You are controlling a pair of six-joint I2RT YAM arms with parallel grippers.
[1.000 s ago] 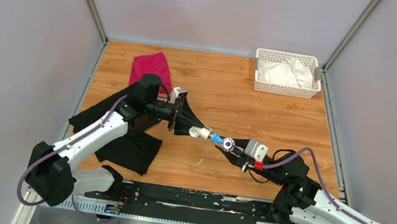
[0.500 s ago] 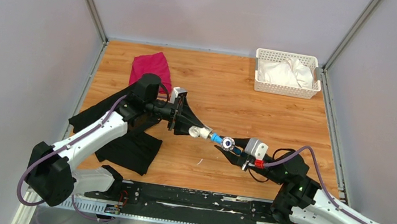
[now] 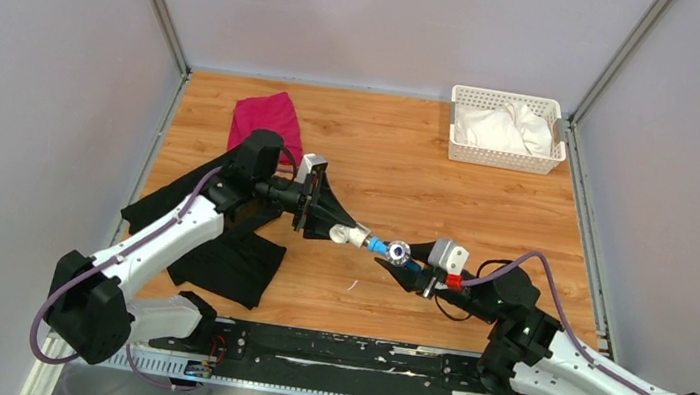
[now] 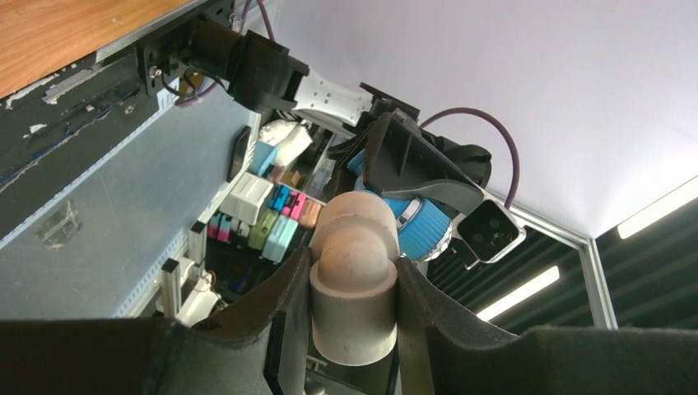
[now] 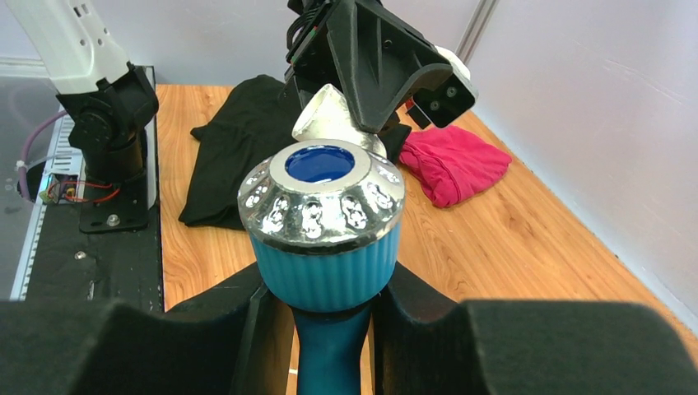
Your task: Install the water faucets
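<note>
Pale grey walls box in a wooden bench [image 3: 486,204]. At its left lie a black cloth [image 3: 227,263] and, farther back, a red cloth [image 3: 265,117].

Just right of them the left pincer [image 3: 334,226] is clamped on the short white pipe fitting [image 3: 353,235]. The left wrist view shows a finger pressed to each side of it, and the fitting is held off the bench.

Near the middle of the bench the blue tap [image 3: 390,251] is also held off the surface. The right pincer [image 3: 410,265] is closed snugly on its ribbed body, just under the silvery knob [image 5: 321,193].

Over the last second the right arm has crept left and slightly farther, and the left hand has shifted a little. The tap's blue end still appears to touch the fitting's mouth.

My judgement is that the mating step is under way. Whether the end has actually entered the fitting cannot be told. Keeping the two axes in line looks like the main concern.

At the far right a white basket [image 3: 502,160] holds a white cloth [image 3: 506,126].
</note>
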